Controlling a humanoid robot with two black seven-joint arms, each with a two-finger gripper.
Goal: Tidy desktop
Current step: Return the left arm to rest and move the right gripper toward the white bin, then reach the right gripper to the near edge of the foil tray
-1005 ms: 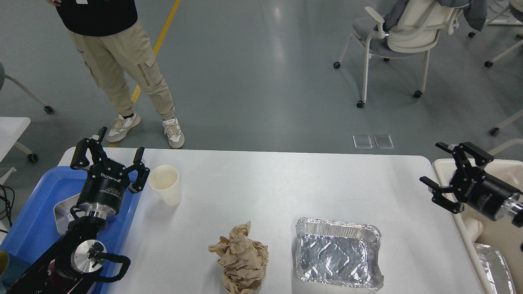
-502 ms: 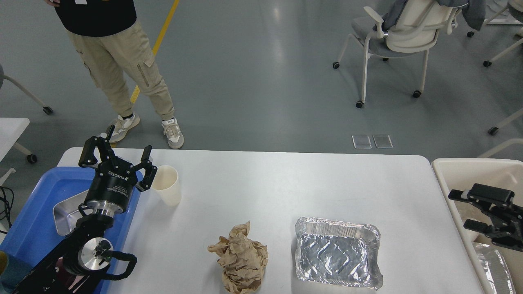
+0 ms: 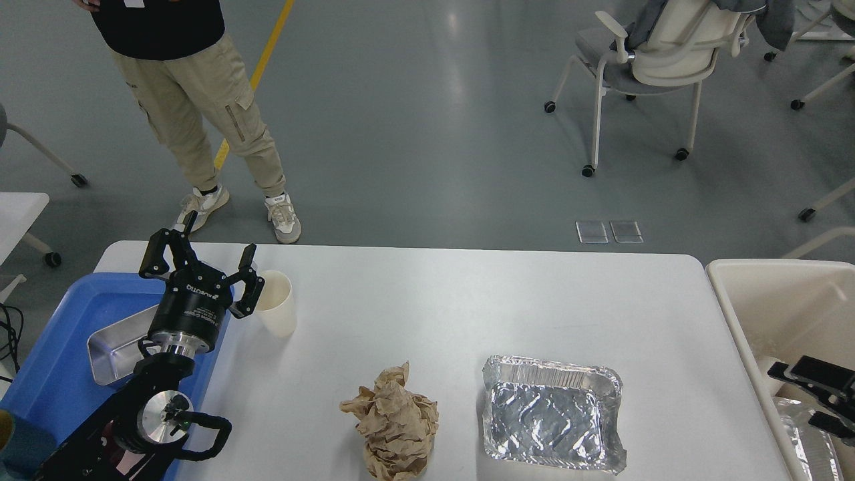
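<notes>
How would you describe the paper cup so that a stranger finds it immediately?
Start at the large white rectangular desktop and go to its far-left part, beside the blue plastic tray. There stands an upright cream paper cup, next to the open left pincer. Unlike the crumpled brown paper and foil tray, it is smooth and round.

The white desktop (image 3: 434, 300) carries a paper cup (image 3: 277, 302), crumpled brown paper (image 3: 394, 422) and a foil tray (image 3: 551, 415).

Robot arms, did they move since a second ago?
Yes. The left gripper, open, slid slightly right, still well above the table. The right gripper pulled back low over the cream bin. The crumpled brown paper and foil tray stayed put.
</notes>
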